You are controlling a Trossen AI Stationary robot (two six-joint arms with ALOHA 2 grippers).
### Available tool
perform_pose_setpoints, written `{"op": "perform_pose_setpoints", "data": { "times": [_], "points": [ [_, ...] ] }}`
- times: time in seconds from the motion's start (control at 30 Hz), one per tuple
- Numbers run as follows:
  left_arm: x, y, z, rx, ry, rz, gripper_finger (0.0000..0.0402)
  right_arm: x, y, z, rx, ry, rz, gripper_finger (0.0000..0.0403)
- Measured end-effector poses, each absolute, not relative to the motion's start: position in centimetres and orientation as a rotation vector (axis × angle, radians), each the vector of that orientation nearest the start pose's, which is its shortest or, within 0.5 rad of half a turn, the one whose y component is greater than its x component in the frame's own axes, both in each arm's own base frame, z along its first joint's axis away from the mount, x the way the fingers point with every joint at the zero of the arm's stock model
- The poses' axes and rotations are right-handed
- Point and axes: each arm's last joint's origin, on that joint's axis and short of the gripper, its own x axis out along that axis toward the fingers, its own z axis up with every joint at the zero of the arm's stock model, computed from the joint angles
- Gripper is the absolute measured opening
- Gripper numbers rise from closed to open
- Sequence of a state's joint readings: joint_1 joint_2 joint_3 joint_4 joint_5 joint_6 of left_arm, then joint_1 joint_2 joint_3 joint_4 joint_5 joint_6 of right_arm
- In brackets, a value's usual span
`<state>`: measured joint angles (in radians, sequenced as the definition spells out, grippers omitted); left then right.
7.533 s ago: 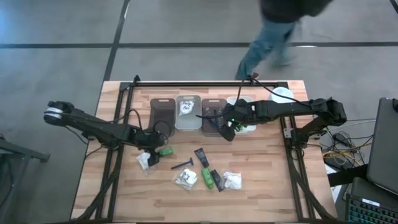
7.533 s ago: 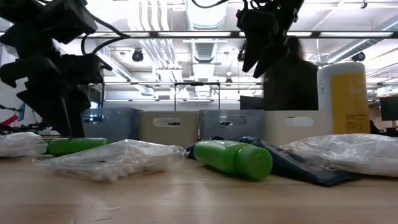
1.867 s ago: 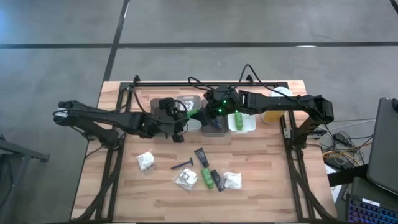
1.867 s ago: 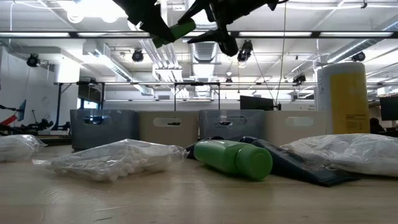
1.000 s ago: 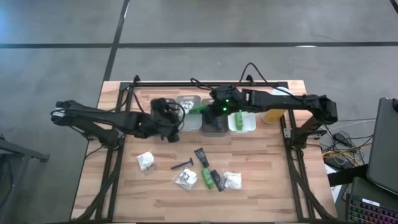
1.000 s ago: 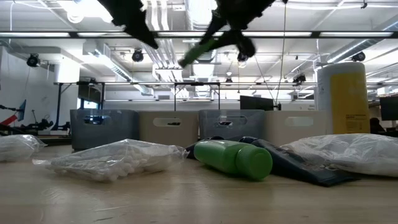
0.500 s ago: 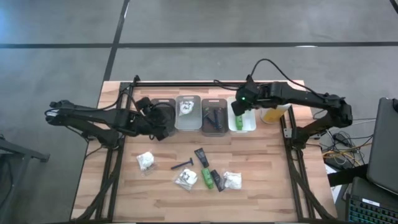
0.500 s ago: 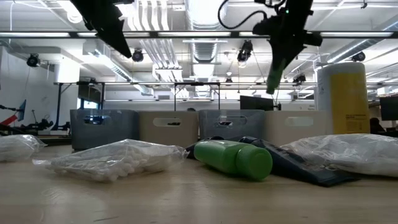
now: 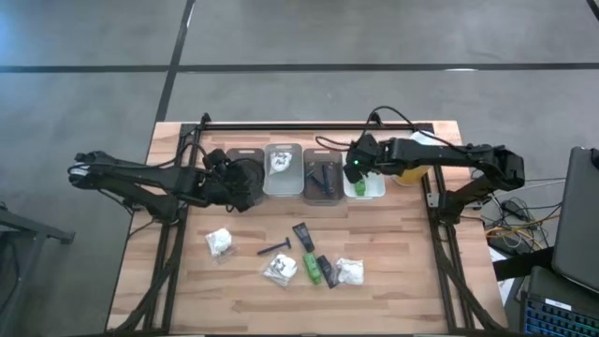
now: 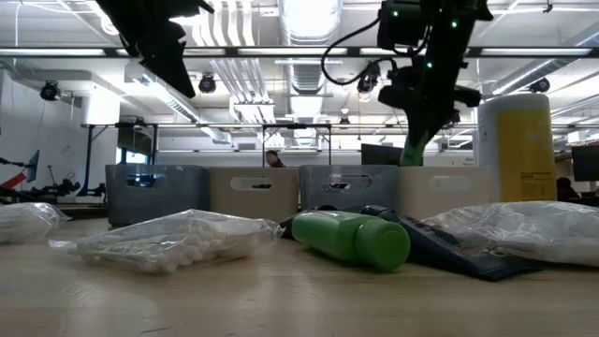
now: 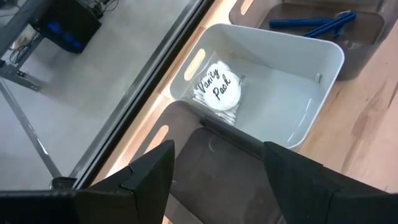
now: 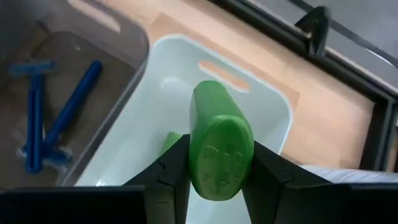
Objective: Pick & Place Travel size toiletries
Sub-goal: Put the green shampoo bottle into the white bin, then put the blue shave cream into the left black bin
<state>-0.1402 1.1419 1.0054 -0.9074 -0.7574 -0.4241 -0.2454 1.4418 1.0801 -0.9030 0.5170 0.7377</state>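
Note:
My right gripper [image 9: 357, 168] is shut on a small green bottle [image 12: 214, 140] above the rightmost white bin [image 9: 374, 187], where another green bottle [image 12: 170, 142] lies. My left gripper [image 9: 241, 180] is open and empty over the leftmost grey bin [image 9: 245, 154]; it also shows in the left wrist view [image 11: 217, 155]. On the table's near half lie white packets [image 9: 220, 241] [image 9: 280, 271] [image 9: 350, 271], a blue razor [image 9: 275, 247], black tubes [image 9: 303, 236] and a green bottle [image 9: 312, 269]. My right gripper pinches the green bottle's two sides [image 12: 194, 149] between its fingers [image 12: 169, 169], near the flat end that faces the wrist camera. The fingers point down and lie along the bottle. The bottle hangs nearly upright below them [image 10: 410, 150], lifted clear, over the white bin.
Four bins stand in a row at the far side: a white one [image 11: 292, 93] holds a packet, a grey one [image 9: 321, 178] holds blue razors. A tall yellow bottle [image 9: 412, 170] stands right of the bins. A metal frame rail runs along the far edge.
My right gripper has carried the green bottle from above the middle bins toward the table's right edge, to above the rightmost white bin, and has come down a little. The bottle has turned from slanting to nearly upright. My left gripper has drawn back toward the left edge.

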Motion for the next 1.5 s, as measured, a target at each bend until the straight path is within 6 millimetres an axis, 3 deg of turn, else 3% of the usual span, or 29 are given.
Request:
{"op": "perform_pose_setpoints", "data": {
  "times": [0.4, 0.57, 0.7, 0.97, 1.13, 1.37, 1.5],
  "points": [
    [20.7, -0.9, 29.3, 0.083, 0.808, 0.739, 0.0248, 24.9, -5.6, 22.2, 0.459, 1.068, -0.974, 0.0232],
    [20.7, -0.9, 29.3, 0.082, 0.817, 0.724, 0.0248, 25.2, -5.1, 22.5, 0.479, 1.071, -0.927, 0.0272],
    [20.5, -1.2, 28.8, 0.048, 0.911, 0.595, 0.0248, 26.0, -4.6, 23.9, 0.483, 1.059, -0.834, 0.0295],
    [18.6, -2.0, 25.6, -0.174, 1.234, 0.367, 0.0248, 27.4, -4.0, 26.9, 0.461, 1.002, -0.687, 0.0323],
    [17.4, -3.4, 22.8, -0.311, 1.403, 0.212, 0.0248, 27.7, -3.6, 27.6, 0.455, 0.983, -0.667, 0.0337],
    [16.4, -7.1, 20.0, -0.15, 1.403, -0.139, 0.0248, 27.6, -3.5, 27.3, 0.449, 0.994, -0.667, 0.0355],
    [16.5, -8.3, 19.2, -0.029, 1.303, -0.201, 0.0248, 27.6, -3.5, 27.2, 0.452, 0.998, -0.667, 0.0357]
  ]
}}
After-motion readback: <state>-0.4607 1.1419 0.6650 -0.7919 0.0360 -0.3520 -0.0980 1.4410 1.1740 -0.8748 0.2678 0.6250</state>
